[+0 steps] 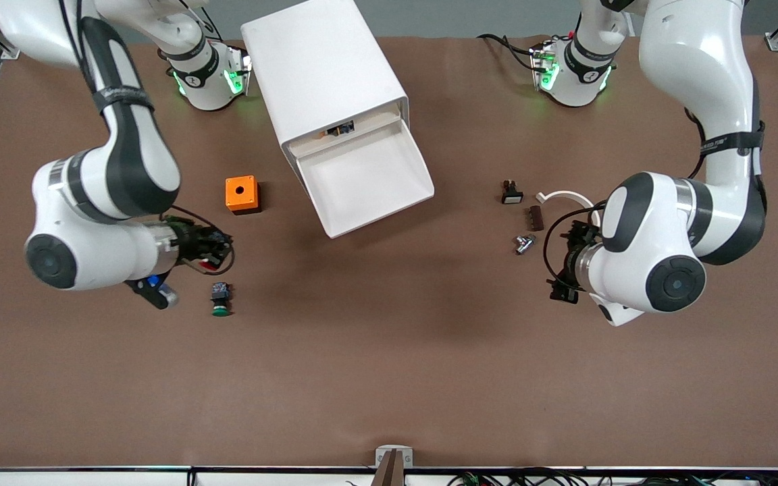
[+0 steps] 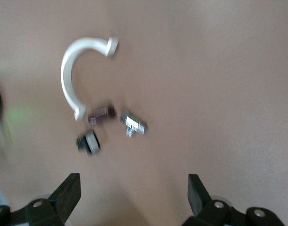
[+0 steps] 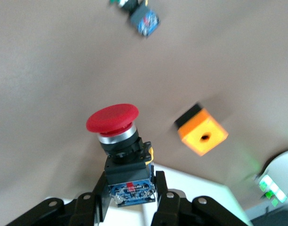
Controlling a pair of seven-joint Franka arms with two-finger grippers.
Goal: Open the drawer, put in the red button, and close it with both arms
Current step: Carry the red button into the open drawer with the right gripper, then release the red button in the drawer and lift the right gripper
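Observation:
The white cabinet (image 1: 325,74) stands between the two arm bases. Its second drawer (image 1: 362,177) is pulled out toward the front camera, and the tray shows nothing inside. The red button (image 3: 112,117) has a round red cap and a dark body. My right gripper (image 3: 130,186) is shut on that body. In the front view the right gripper (image 1: 217,248) hangs over the table between the orange box and the green button, with a bit of the red button (image 1: 208,267) showing under it. My left gripper (image 2: 133,195) is open and holds nothing, over bare table beside several small parts; in the front view the left gripper (image 1: 568,260) is moving there.
The orange box with a hole (image 1: 241,194) and the green-capped button (image 1: 221,300) lie near the right gripper. A white curved clamp (image 1: 568,198), a black switch (image 1: 512,193), a brown piece (image 1: 536,217) and a metal piece (image 1: 524,244) lie by the left gripper.

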